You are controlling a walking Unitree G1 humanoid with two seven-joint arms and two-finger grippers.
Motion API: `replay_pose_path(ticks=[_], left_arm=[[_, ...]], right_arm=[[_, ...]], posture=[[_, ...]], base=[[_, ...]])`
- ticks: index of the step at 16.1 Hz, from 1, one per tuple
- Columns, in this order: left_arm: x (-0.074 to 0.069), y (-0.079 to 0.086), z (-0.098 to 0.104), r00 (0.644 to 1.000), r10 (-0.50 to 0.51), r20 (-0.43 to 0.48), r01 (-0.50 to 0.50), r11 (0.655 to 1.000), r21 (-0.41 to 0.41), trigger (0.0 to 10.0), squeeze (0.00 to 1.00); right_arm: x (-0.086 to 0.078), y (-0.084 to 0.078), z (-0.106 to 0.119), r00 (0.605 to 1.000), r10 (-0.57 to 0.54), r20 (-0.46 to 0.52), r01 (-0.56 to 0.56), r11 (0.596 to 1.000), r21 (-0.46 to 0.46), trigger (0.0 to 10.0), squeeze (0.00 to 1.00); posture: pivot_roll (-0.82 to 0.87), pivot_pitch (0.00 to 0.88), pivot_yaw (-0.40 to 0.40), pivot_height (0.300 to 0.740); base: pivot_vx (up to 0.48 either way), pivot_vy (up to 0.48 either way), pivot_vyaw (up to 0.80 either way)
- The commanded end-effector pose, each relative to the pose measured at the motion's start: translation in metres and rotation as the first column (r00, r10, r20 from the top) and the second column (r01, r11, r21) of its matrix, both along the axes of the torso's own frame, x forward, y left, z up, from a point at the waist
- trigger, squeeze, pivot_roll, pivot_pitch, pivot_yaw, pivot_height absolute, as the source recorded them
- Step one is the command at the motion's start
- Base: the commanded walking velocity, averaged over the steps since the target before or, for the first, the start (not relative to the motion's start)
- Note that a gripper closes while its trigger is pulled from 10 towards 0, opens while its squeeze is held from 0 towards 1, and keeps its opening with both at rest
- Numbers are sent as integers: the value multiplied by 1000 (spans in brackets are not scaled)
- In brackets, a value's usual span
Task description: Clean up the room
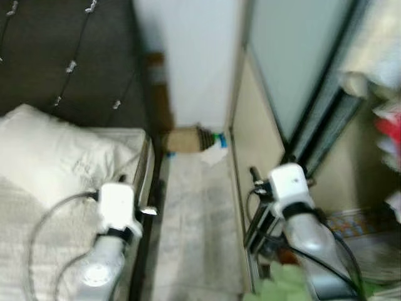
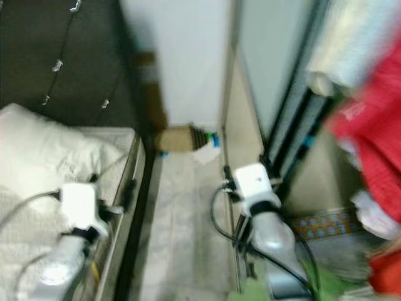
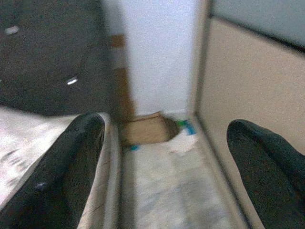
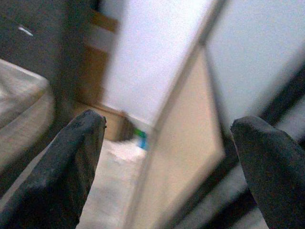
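A narrow strip of pale floor (image 1: 194, 219) runs between a bed with a soft white pillow (image 1: 50, 153) and a beige cabinet wall (image 3: 248, 95) — at its far end lie a flat brown cardboard box (image 3: 143, 130) and crumpled white-and-green litter (image 3: 183, 138). The left gripper (image 3: 164, 171) and right gripper (image 4: 167, 167) both hover with blunt black fingers spread wide apart, holding nothing. The right eye view adds red cloth (image 2: 369, 144) hanging at the right.

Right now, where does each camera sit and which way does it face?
Left eye: head, looking down the aisle between bed and wardrobe; both arms.
Right eye: same, more of the red clothes.
Left wrist: between open left gripper fingers, facing the box.
Right wrist: between open right gripper fingers, facing the same corner.
All share the box.
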State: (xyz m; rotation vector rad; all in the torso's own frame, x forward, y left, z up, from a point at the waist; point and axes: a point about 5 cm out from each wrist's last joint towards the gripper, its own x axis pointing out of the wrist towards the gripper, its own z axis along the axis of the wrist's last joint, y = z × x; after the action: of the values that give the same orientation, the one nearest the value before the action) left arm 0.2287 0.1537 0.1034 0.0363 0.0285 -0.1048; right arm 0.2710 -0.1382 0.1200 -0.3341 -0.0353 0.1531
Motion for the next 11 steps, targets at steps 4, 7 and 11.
replay_pose_path(ticks=[4, 7, 11], left_arm=[[0, -3, 3, 1000, -10, 9, 10, 1000, 1, 10000, 0], [0, -4, 4, 1000, -24, 8, 24, 1000, -2, 10000, 0], [0, -4, 4, 1000, -17, 9, 17, 1000, 6, 10000, 0]], right_arm=[[0, -4, 3, 1000, -1, 1, 1, 1000, -6, 10000, 0], [1, -5, 3, 1000, 0, -1, 0, 1000, -6, 10000, 0], [2, -5, 1, 1000, -1, -8, 1, 1000, -1, 10000, 0]], posture=[[-20, 58, -27, 740], [-17, 66, -25, 740], [-9, 63, -25, 740]], base=[[0, 0, 800], [0, 0, 800], [0, 0, 800]])
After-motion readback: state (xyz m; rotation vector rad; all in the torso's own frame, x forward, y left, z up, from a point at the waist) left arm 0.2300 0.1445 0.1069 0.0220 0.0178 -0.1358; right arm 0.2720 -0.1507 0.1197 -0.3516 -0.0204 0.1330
